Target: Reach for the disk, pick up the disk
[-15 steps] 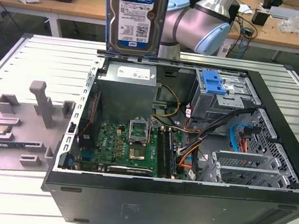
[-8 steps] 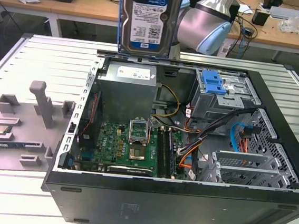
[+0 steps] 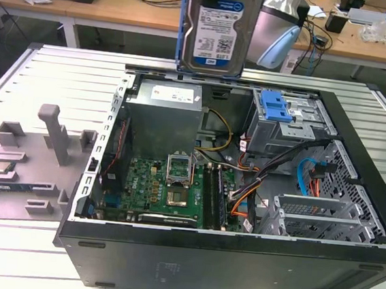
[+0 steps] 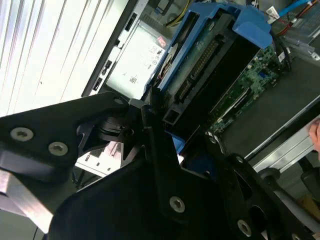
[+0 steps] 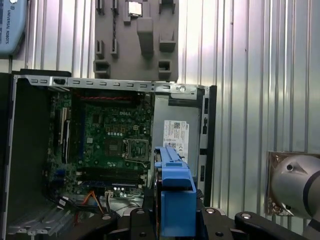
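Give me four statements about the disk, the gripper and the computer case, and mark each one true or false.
1. The disk hangs above the open computer case. True.
2. The disk lies flat on the motherboard. False: it is held upright, clear of the motherboard.
3. The gripper has its jaws shut on the disk's blue frame. True.
4. The grey fixture plate lies at the exterior view's right of the case. False: the grey fixture plate lies at the exterior view's left of it.
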Controlling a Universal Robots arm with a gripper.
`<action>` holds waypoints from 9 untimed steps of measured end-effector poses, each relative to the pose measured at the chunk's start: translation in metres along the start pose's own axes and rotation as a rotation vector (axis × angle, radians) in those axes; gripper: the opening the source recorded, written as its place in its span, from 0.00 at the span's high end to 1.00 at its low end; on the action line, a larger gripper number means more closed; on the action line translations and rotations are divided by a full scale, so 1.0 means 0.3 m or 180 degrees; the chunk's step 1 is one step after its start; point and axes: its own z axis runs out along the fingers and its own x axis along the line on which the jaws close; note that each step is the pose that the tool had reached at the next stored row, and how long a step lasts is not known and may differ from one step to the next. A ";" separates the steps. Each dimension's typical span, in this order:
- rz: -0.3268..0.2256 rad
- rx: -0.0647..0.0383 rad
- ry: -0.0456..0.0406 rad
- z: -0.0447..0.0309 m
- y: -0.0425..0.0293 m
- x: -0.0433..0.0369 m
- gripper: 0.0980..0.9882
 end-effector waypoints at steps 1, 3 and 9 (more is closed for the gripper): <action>0.0000 0.0000 0.0000 -0.001 -0.013 0.000 0.70; 0.0000 0.0000 0.0000 -0.001 -0.037 0.001 0.70; 0.0000 0.0000 0.0000 -0.004 -0.107 0.004 0.70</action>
